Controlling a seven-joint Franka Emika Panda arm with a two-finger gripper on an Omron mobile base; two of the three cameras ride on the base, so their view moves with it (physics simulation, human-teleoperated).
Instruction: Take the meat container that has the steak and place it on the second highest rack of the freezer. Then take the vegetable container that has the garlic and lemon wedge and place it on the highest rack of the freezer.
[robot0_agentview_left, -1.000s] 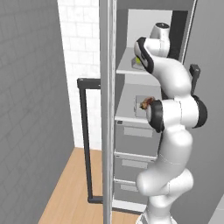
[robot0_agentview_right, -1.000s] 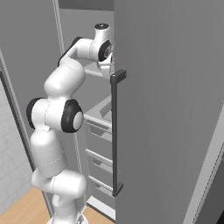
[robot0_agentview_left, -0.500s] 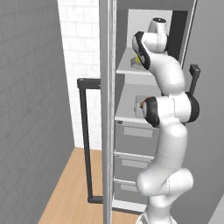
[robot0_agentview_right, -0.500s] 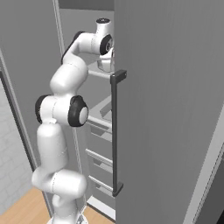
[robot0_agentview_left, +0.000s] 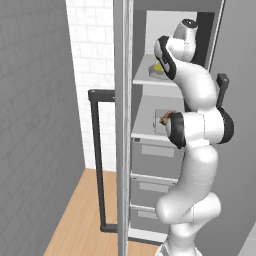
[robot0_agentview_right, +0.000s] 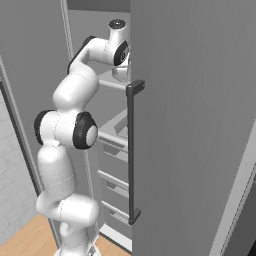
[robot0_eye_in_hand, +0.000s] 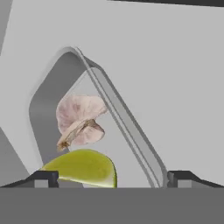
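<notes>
One vegetable container (robot0_eye_in_hand: 52, 100) held one garlic (robot0_eye_in_hand: 81, 118) and one lemon wedge (robot0_eye_in_hand: 83, 168); the tool (robot0_eye_in_hand: 111, 177) stood open, gripping nothing.

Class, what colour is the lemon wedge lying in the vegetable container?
Bright yellow-green; the lemon wedge shows best in the hand view.

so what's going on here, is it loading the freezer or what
No. The white arm reaches into the open freezer. The vegetable container, holding the garlic and lemon wedge, sits on the top shelf, and the gripper hangs over it with its fingers spread wide, gripping nothing. The meat container with the steak lies on the shelf below.
</notes>
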